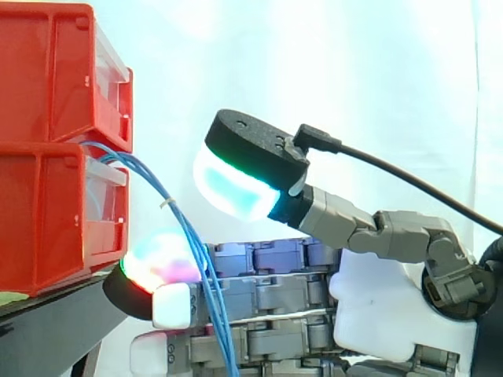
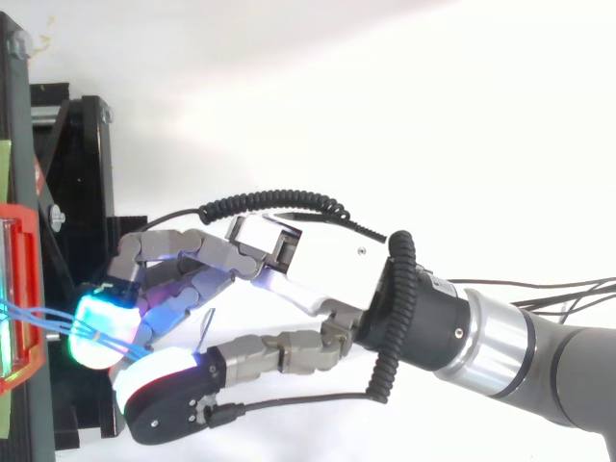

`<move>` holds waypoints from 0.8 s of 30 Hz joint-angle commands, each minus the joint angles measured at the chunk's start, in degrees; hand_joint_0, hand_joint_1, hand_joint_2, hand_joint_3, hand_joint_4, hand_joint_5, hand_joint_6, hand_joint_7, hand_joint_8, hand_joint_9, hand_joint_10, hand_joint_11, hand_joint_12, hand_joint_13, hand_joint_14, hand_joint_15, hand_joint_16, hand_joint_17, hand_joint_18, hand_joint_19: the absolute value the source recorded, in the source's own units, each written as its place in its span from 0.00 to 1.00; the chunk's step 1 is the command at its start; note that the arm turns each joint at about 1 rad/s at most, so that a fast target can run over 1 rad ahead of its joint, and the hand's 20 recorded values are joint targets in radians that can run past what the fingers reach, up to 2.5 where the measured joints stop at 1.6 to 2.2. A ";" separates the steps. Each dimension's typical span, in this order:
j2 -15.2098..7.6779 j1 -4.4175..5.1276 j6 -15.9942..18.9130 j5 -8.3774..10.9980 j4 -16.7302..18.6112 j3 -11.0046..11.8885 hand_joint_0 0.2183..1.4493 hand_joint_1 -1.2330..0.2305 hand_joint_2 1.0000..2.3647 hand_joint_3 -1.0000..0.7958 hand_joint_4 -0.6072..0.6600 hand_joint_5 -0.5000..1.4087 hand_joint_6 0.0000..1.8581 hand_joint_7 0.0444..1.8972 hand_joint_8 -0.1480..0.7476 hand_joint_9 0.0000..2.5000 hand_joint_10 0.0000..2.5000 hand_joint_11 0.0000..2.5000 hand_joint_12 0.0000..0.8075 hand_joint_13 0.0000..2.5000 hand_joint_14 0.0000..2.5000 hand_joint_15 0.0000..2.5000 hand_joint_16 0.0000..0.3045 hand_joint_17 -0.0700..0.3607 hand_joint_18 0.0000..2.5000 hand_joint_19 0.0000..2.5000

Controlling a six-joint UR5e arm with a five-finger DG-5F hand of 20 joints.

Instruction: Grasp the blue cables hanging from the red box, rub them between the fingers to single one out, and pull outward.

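Several thin blue cables (image 1: pixel 177 212) come out of the front of the lower red box (image 1: pixel 47 220) and arc down to the bottom edge of the side view. My hand (image 1: pixel 377 306) reaches in from the right, its bent fingers (image 1: pixel 251 294) lying level beneath the box's front. The cables hang down across those fingers, close to the glowing fingertips (image 1: pixel 161 263). The thumb (image 1: pixel 236 184) is raised above, its pad a short gap away from the cables. In the top view the blue cables (image 2: pixel 38 322) run from the red box (image 2: pixel 24 289) to a cyan fingertip (image 2: pixel 96 327).
A second red box (image 1: pixel 47 71) is stacked on the lower one, both on a black stand (image 1: pixel 55 314). A white curtain hangs behind. The arm (image 2: pixel 539 346) comes in from the right.
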 commanded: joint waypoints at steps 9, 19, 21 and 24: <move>0.01 0.40 -0.25 0.00 -2.17 2.07 0.31 0.36 0.01 0.35 0.58 0.23 0.28 0.68 0.39 0.40 0.01 0.21 0.35 0.30 0.01 0.20 0.12 0.36 0.22 0.18; 0.01 0.67 0.10 0.08 -2.44 2.07 0.30 0.35 0.01 0.43 0.57 0.19 0.40 0.49 0.42 0.39 0.01 0.24 0.37 0.31 0.01 0.21 0.13 0.38 0.23 0.19; 0.01 0.58 0.10 0.00 -2.53 2.07 0.30 0.33 0.01 0.42 0.57 0.19 0.41 0.47 0.42 0.38 0.01 0.24 0.37 0.31 0.01 0.21 0.13 0.38 0.23 0.19; 0.01 0.58 0.80 0.00 -3.58 2.07 0.29 0.33 0.01 0.37 0.58 0.18 0.42 0.47 0.41 0.38 0.01 0.24 0.36 0.31 0.01 0.21 0.13 0.37 0.23 0.20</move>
